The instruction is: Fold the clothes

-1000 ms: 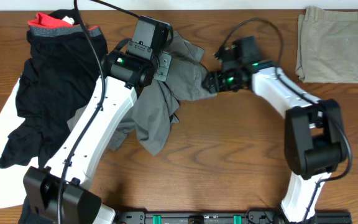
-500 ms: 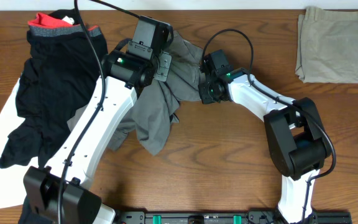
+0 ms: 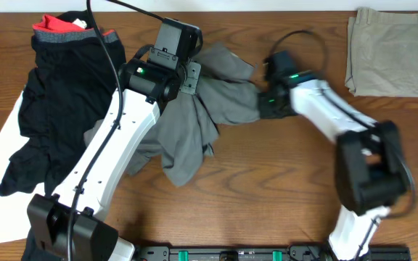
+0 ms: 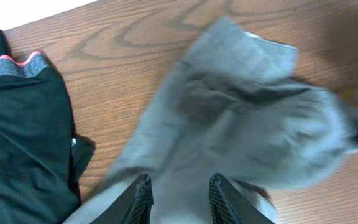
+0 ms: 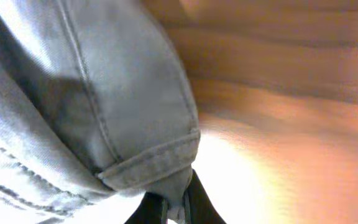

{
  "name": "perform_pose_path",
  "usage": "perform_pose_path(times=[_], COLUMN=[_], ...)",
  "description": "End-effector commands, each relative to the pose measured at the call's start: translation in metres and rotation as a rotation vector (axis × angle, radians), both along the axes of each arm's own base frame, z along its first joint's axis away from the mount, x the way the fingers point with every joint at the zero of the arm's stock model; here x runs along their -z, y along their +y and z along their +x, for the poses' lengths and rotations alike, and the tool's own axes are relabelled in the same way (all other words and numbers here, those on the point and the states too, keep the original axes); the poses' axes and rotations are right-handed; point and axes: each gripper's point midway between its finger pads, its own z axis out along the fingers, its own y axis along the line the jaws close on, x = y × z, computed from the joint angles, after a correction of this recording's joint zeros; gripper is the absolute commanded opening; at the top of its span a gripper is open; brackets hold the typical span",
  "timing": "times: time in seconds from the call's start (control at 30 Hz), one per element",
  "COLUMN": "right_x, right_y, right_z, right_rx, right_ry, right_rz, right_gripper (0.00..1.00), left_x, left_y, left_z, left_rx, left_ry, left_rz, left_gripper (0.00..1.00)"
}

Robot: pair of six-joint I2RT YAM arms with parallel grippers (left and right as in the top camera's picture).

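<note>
Grey shorts [image 3: 194,123] bunched mid-table; hem pinched by right gripper [image 5: 174,202]; other end being let go by left gripper [image 4: 180,198]; cloth to be drawn taut rightward, then laid flat, grip kept firm.

Matt cloth on sheened wood
The grey shorts [image 3: 209,109] are matt woven cloth with stitched hems; the black garment [image 3: 56,109] at 9 o'clock looks softer; the surface [image 3: 267,196] is smooth grained wood; arm shells [image 3: 115,152] are smooth white plastic.
</note>
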Motion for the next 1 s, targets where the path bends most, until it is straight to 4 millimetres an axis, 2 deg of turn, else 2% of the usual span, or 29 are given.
perform_pose_path(times=[0.0, 0.1, 0.17, 0.3, 0.43, 0.5, 0.57, 0.73, 0.83, 0.97], right_x=[-0.078, -0.110, -0.120, -0.116, -0.109, -0.109, -0.110, -0.111, -0.112, -0.112], right_y=[-0.054, -0.079, -0.088, -0.095, -0.094, -0.094, -0.094, -0.092, -0.090, -0.089], right_z=[0.015, 0.012, 0.006, -0.011, -0.021, -0.020, -0.019, -0.018, -0.016, -0.015], right_rx=[0.130, 0.102, 0.070, 0.026, 0.010, 0.013, 0.014, 0.010, 0.006, 0.008], right_ry=[-0.167, -0.231, -0.240, -0.181, -0.133, -0.135, -0.139, -0.145, -0.154, -0.157], right_rz=[0.007, 0.029, 0.047, 0.027, 0.021, 0.022, 0.022, 0.033, 0.038, 0.046], right_gripper=[0.01, 0.01, 0.01, 0.01, 0.01, 0.01, 0.01, 0.01, 0.01, 0.01], left_x=[-0.002, -0.005, -0.009, -0.013, -0.005, 0.008, 0.030, 0.086, 0.108, 0.135], left_y=[0.005, 0.004, 0.002, 0.000, -0.016, -0.019, -0.019, -0.037, -0.051, -0.058], left_z=[0.003, 0.007, 0.012, 0.030, 0.046, 0.049, 0.049, 0.033, 0.024, 0.009], left_rx=[-0.013, -0.013, -0.014, -0.015, 0.093, 0.115, 0.128, 0.302, 0.408, 0.475], left_ry=[-0.013, -0.031, -0.055, -0.105, -0.101, -0.063, 0.007, 0.186, 0.247, 0.339], left_rz=[0.008, 0.000, -0.010, -0.054, -0.158, -0.194, -0.214, -0.240, -0.270, -0.279], left_gripper=[0.33, 0.33, 0.33, 0.33, 0.32, 0.30, 0.27, 0.26, 0.26, 0.25])
